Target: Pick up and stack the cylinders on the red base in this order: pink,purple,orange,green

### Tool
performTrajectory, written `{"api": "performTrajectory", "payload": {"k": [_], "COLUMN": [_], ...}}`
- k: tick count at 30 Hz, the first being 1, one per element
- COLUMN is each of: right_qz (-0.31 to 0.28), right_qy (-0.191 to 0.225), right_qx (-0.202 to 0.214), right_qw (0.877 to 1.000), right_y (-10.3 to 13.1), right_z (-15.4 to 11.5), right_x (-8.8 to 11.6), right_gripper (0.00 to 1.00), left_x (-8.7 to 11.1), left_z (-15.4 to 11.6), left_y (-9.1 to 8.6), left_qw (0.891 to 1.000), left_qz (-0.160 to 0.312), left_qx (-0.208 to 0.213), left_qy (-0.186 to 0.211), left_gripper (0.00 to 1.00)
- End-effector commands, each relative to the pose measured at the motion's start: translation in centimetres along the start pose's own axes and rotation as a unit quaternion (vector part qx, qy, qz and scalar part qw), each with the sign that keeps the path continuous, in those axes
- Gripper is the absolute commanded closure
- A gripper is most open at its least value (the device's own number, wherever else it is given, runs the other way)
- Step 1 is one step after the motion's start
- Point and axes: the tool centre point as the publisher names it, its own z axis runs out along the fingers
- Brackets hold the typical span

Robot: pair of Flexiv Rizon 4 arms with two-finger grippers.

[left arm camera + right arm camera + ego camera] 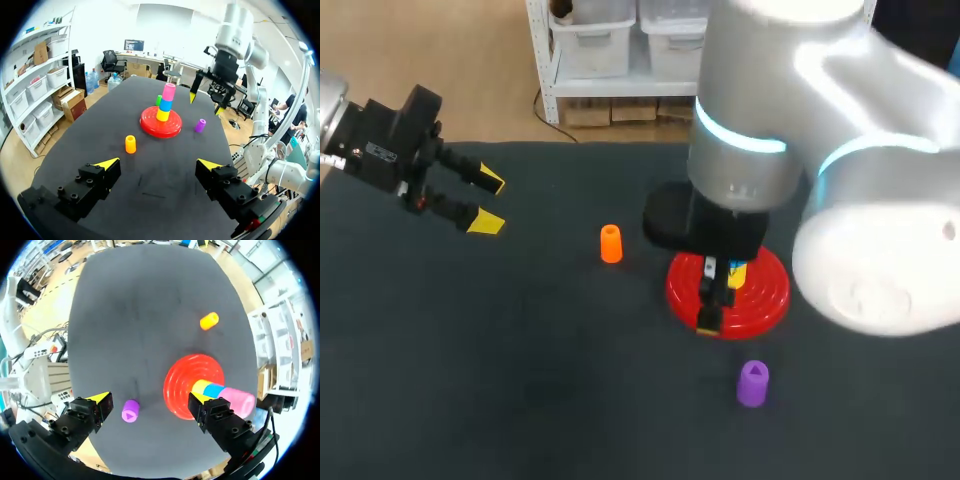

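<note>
Bulking closest in the head view, the right arm point(820, 150) holds the right gripper point(148, 399) above the table point(125, 315), jaws open, with 1 finger over the red base point(175, 380) and the other near the purple cylinder point(130, 411), which stands on the table apart from the base. On the base stands a stack of 3: yellow cylinder point(163, 115) at the bottom, blue cylinder point(165, 105) in the middle, pink cylinder point(169, 92) on top. A green cylinder point(158, 100) shows just behind the stack, and the orange cylinder point(130, 144) stands on the table between the base and the left gripper point(157, 162), whose jaws are wide open and hold nothing.
</note>
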Motion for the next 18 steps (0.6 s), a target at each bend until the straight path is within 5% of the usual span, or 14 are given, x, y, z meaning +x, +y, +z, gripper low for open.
{"api": "performTrajectory", "payload": {"k": [1, 18], "right_qz": [0.015, 0.057], "right_qy": [0.007, 0.028], "right_qx": [-0.001, -0.055], "right_qw": [1.000, 0.996], "right_y": [0.2, 3.6], "right_z": [2.1, 4.3], "right_x": [0.4, 3.9], "right_gripper": [0.00, 0.00], "left_x": [0.1, 0.1], "left_z": [0.0, 0.0], "left_y": [0.0, 0.0], "left_qw": [1.000, 1.000], "left_qz": [0.001, 0.001], "left_qx": [0.000, 0.000], "left_qy": [-0.001, -0.001], "left_gripper": [0.00, 0.00]}}
